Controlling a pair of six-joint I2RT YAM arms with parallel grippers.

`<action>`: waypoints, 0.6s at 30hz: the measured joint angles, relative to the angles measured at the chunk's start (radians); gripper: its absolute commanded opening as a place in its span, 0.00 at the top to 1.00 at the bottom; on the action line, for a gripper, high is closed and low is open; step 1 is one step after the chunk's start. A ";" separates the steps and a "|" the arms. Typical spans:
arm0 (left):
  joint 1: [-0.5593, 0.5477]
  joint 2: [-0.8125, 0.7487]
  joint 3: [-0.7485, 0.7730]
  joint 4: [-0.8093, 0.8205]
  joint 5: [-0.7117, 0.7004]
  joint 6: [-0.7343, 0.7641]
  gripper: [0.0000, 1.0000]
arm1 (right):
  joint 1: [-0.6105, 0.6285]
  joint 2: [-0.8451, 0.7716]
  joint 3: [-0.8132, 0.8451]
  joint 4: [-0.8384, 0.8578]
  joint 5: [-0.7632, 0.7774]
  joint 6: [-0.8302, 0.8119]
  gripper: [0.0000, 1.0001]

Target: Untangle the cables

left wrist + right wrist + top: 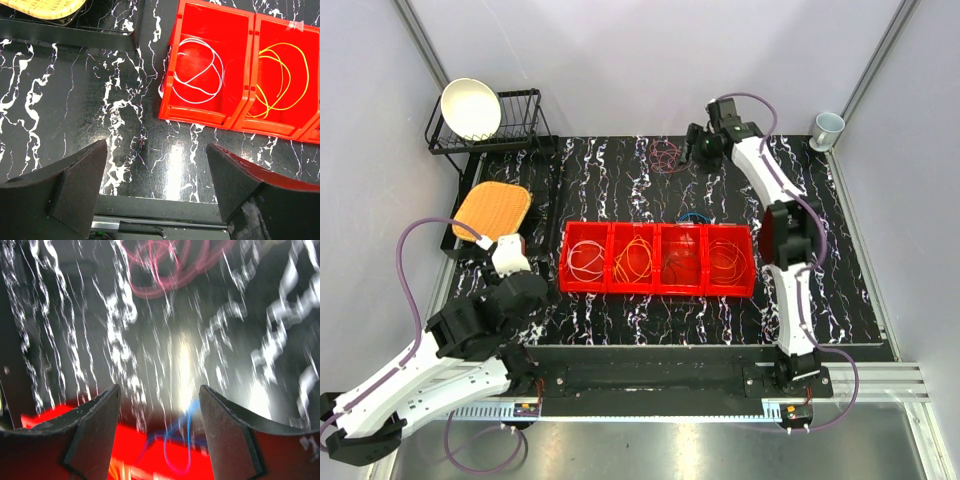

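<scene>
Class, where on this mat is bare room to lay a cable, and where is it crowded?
Bare: strip between red bins and near rail; stretch between dish rack and red cables. Crowded: red cables by right tool.

Black white-veined marble tabletop [620,175] between plain pale walls [650,50].

A robotics lab test cell: pale panel walls [650,60] on metal posts [423,45] enclose a black marbled worktop [620,170]. Robot arms [790,230] are bolted to an aluminium rail [670,412] at the bottom of the frame. The props look staged: red bins [658,287] of coiled cables [638,262] at centre, a dish rack [520,125] with a bowl [470,108] at upper left, and a mug [827,128] at upper right.
</scene>
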 measured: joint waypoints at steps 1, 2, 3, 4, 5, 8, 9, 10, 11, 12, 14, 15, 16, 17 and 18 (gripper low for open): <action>0.001 0.000 0.000 0.000 0.000 0.000 0.17 | 0.000 0.055 0.071 -0.003 -0.008 -0.002 0.30; 0.002 0.000 0.000 0.000 0.000 0.000 0.17 | 0.000 0.113 0.148 0.001 -0.019 -0.003 0.30; 0.003 0.000 0.000 0.000 0.000 0.000 0.17 | 0.000 0.169 0.219 0.005 -0.027 -0.003 0.30; 0.005 0.000 0.000 0.000 0.001 0.000 0.17 | 0.000 0.218 0.283 0.010 -0.035 -0.003 0.29; 0.005 0.000 0.000 0.000 0.001 0.000 0.17 | 0.000 0.264 0.340 0.016 -0.045 -0.003 0.29; 0.013 0.000 0.000 0.000 0.002 0.000 0.17 | 0.000 0.364 0.441 0.056 -0.069 0.003 0.28; 0.018 0.000 0.000 0.000 0.002 0.000 0.17 | 0.000 0.387 0.446 0.080 -0.076 0.010 0.28; 0.022 0.000 0.000 0.000 0.003 0.000 0.17 | 0.000 0.399 0.446 0.091 -0.079 0.014 0.29; 0.026 0.000 0.000 0.000 0.003 0.000 0.17 | 0.000 0.413 0.446 0.111 -0.081 0.021 0.28; 0.032 0.000 0.000 0.000 0.003 0.000 0.17 | 0.000 0.427 0.446 0.132 -0.085 0.029 0.29; 0.039 0.000 0.000 0.000 0.003 0.000 0.17 | 0.000 0.452 0.446 0.175 -0.093 0.050 0.29; 0.041 0.000 0.000 0.001 0.004 0.000 0.17 | 0.000 0.459 0.446 0.196 -0.097 0.061 0.30; 0.044 0.000 0.000 0.002 0.004 0.001 0.17 | 0.000 0.467 0.446 0.211 -0.099 0.070 0.30; 0.048 0.000 0.000 0.003 0.005 0.001 0.17 | 0.000 0.475 0.446 0.232 -0.102 0.081 0.31; 0.052 0.000 0.000 0.003 0.008 0.002 0.17 | 0.000 0.485 0.446 0.254 -0.105 0.094 0.31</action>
